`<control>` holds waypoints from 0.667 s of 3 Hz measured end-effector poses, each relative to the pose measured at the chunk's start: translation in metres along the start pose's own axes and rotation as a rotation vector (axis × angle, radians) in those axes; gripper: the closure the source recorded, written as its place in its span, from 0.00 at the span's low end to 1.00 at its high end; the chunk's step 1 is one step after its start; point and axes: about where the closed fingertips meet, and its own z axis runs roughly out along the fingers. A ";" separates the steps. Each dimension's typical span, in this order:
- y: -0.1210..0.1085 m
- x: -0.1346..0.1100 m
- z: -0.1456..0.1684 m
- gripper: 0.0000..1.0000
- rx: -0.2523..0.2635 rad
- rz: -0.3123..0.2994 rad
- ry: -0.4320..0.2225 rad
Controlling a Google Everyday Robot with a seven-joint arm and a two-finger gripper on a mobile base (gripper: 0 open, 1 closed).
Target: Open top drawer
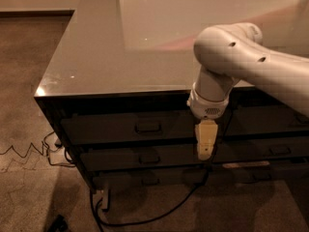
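Note:
The top drawer (120, 128) is a wide dark front just under the glossy cabinet top (120, 57), with a small bar handle (148, 126) at its centre. It sits flush with the cabinet front. My gripper (204, 151) hangs pointing down from the white arm (231, 52), in front of the drawer fronts. It is to the right of the handle and a little lower, level with the gap between the top and second drawers. It holds nothing that I can see.
Below are a second drawer (145, 158) and a third drawer (149, 180) with similar handles. Another drawer column (280, 124) is at the right. A black cable (154, 216) and a power strip (104, 199) lie on the carpet, with a zigzag wire (24, 151) at the left.

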 end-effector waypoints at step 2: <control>0.002 0.023 0.033 0.00 0.017 -0.018 0.064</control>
